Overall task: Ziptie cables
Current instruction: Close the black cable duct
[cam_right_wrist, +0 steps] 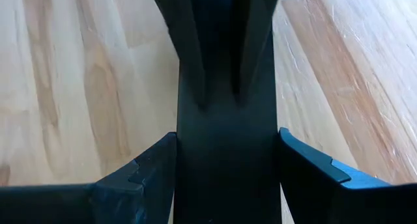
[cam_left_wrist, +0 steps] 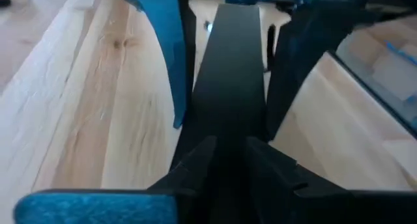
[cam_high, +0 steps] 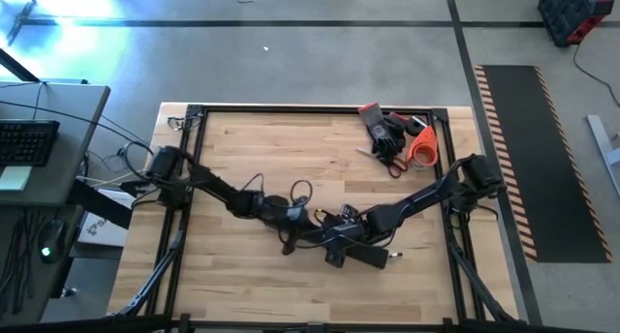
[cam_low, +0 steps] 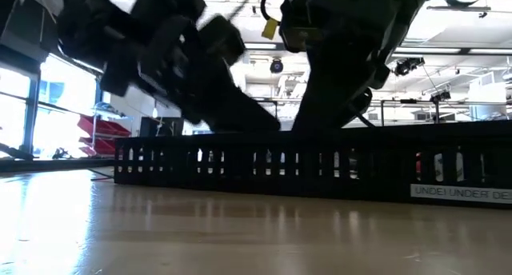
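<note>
Wooden worktop [cam_high: 252, 149] with a black frame round it, concrete floor beyond, and both arms are bunched up near the middle toward the front edge. So the cables themselves? Can't pick them out anywhere, too thin or hidden under the arms, so I can't say where they lie. What's in hand is the flat black strip [cam_right_wrist: 227, 146]: the right gripper [cam_right_wrist: 225, 178] has its jaws clamped on the sides of it, and the left gripper [cam_left_wrist: 228, 162] has its fingers pinched narrow on what looks like the same strip from the other end. The strip is a black comb-toothed channel [cam_low: 320, 169]. Gloves, scissors and orange tape [cam_high: 422, 145] wait by the far right corner. My guess: still prep work with the strip, no bundling yet. Next move needs careful two-arm coordination so the strip doesn't twist.
</note>
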Controlling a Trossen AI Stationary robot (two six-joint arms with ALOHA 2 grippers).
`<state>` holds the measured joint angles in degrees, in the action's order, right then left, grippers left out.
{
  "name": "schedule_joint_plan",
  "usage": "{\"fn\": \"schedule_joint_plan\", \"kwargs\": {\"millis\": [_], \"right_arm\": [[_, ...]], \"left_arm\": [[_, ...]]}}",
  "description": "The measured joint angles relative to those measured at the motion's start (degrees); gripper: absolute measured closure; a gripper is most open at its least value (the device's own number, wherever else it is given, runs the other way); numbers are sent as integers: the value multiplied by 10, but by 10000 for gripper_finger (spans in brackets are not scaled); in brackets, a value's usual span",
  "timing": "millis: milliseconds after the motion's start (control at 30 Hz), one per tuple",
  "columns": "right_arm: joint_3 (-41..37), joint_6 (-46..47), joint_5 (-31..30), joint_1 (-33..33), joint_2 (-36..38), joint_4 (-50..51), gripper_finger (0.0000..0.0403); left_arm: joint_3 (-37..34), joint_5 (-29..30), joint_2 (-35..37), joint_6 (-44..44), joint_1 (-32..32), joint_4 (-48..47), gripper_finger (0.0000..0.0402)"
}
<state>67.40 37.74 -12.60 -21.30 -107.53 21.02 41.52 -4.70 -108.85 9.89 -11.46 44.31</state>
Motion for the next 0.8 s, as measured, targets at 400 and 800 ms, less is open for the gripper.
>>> {"fn": "schedule_joint_plan", "kwargs": {"millis": [400,800], "right_arm": [[-2,-50,-8,-10,11,-8,128],[-4,-23,-189,-134,187,80,9]], "left_arm": [[14,-6,-39,25,0,9,358],[13,-3,-40,25,0,6,358]]}}
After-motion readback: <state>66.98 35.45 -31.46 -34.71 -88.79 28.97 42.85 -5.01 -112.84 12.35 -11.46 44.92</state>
